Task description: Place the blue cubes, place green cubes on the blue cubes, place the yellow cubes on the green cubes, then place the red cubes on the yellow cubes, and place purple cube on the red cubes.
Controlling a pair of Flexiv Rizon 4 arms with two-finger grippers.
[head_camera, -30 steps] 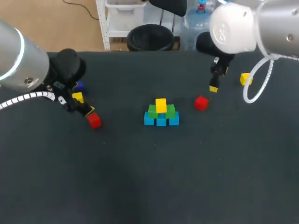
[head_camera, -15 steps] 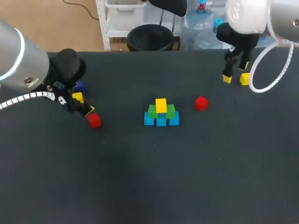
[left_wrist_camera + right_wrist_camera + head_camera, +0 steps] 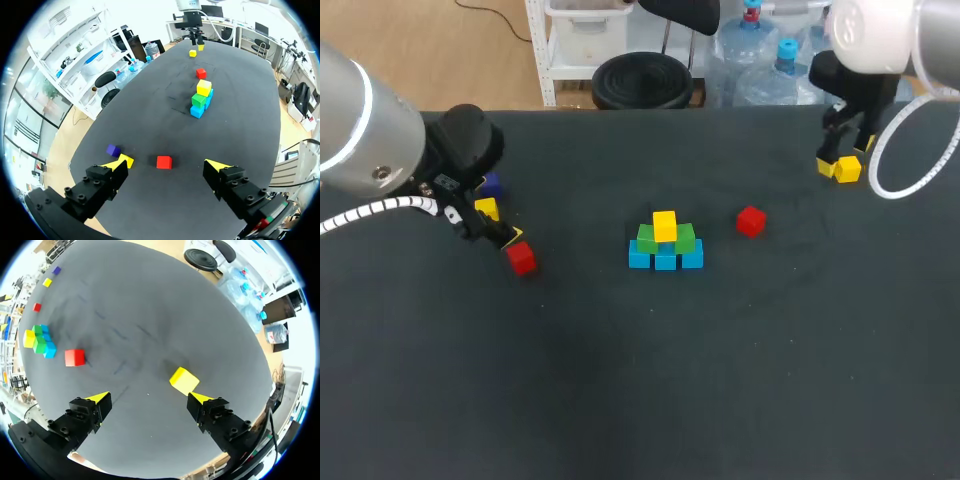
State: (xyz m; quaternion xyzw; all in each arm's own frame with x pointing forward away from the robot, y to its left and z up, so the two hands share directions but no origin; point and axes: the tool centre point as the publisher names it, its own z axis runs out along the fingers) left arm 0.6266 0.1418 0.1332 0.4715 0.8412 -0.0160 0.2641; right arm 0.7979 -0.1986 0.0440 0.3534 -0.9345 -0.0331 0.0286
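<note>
At mid-table stands a stack (image 3: 665,243): a row of blue cubes (image 3: 665,258), two green cubes (image 3: 647,238) on them and one yellow cube (image 3: 664,225) on top. A red cube (image 3: 751,221) lies to its right. My right gripper (image 3: 844,160) hangs open over a yellow cube (image 3: 848,170) at the far right; that yellow cube (image 3: 184,380) lies just ahead of one finger of the right gripper (image 3: 149,399). My left gripper (image 3: 166,167) is open, with a second red cube (image 3: 163,162) on the table between its fingertips. Beside it lie a yellow cube (image 3: 126,160) and a purple cube (image 3: 113,149).
The table (image 3: 650,380) is dark. The table's far edge runs close behind the right gripper. In the head view, the left-hand red cube (image 3: 521,259), yellow cube (image 3: 486,208) and purple cube (image 3: 490,185) cluster near the left gripper (image 3: 506,240).
My right arm has swung from beside the right-hand red cube to the far right, over the lone yellow cube. The left arm and all cubes have kept still.
</note>
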